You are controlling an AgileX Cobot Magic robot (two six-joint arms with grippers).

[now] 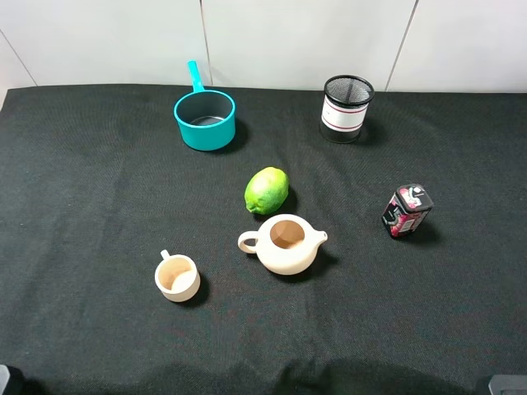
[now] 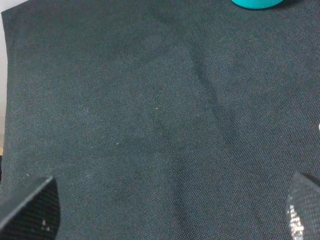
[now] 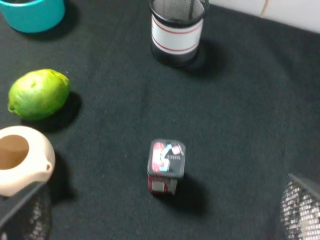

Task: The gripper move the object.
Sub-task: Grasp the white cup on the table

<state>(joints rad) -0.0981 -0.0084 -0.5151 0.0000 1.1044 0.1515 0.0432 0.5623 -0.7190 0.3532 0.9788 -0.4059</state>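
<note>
The object, a small cream cup [image 1: 177, 277] with a tiny handle, stands upright on the black cloth at the front left. It shows only in the exterior high view. My left gripper [image 2: 167, 210] is open, with its fingertips [image 2: 30, 210] wide apart over bare cloth and nothing between them. My right gripper [image 3: 160, 210] is also open and empty, hovering short of a small red and black box [image 3: 166, 165]. Neither gripper is near the cup. In the exterior high view, only dark corners of the arms show at the bottom edge.
A cream teapot [image 1: 286, 243] sits right of the cup, with a lime [image 1: 267, 190] just behind it. At the back stand a teal saucepan [image 1: 205, 119] and a mesh pen holder [image 1: 345, 109]. The small box [image 1: 407, 211] is at the right.
</note>
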